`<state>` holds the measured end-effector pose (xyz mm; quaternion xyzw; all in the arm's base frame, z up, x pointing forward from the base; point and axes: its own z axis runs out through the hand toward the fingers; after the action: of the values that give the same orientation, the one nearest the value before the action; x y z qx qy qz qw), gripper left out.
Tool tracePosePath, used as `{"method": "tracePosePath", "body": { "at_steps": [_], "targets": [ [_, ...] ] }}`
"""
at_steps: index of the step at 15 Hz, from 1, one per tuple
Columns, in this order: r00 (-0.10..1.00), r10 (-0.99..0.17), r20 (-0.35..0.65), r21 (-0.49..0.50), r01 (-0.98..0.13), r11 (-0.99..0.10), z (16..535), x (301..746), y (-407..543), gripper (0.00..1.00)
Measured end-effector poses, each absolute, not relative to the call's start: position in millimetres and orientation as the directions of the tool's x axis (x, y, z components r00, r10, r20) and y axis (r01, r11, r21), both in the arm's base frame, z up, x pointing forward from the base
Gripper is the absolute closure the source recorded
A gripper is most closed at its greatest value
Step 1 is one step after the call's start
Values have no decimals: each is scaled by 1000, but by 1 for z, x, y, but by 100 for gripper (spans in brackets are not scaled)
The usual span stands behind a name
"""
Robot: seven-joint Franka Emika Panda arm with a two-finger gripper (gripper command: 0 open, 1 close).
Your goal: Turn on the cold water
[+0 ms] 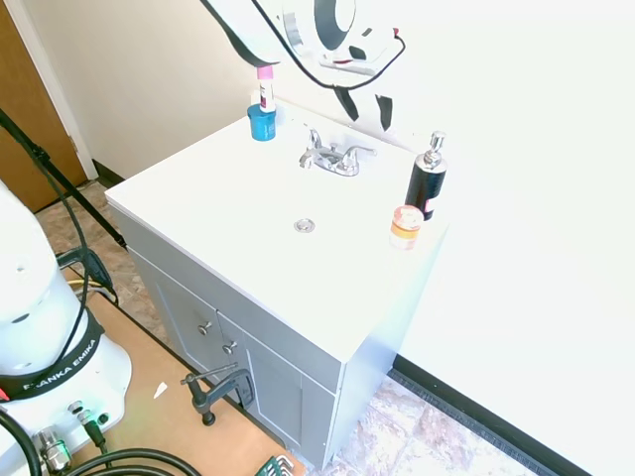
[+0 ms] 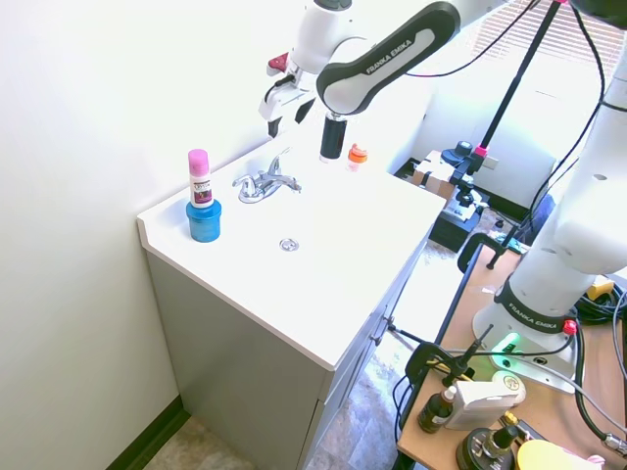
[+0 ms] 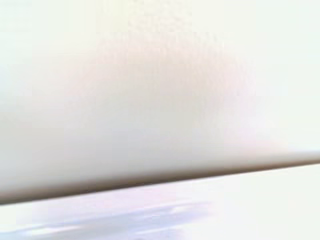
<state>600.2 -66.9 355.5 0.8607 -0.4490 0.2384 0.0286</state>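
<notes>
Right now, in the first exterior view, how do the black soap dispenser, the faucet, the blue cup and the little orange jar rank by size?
1. black soap dispenser
2. faucet
3. blue cup and orange jar: too alike to rank

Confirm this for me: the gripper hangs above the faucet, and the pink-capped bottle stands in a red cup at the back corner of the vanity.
One detail is off: the cup is blue, not red, as both exterior views show. The rest holds: the gripper hangs above the faucet, and the pink-capped bottle stands in that cup at the back corner of the vanity.
</notes>
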Motion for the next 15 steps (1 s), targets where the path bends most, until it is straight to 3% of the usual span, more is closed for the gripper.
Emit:
{"method": "tracePosePath", "body": {
  "at_steps": [7, 15],
  "targets": [
    [488, -753, 442, -90, -811, -578, 314, 620, -92, 0],
    [530, -738, 419, -7, -810, -586, 304, 615, -93, 0]
  ]
}}
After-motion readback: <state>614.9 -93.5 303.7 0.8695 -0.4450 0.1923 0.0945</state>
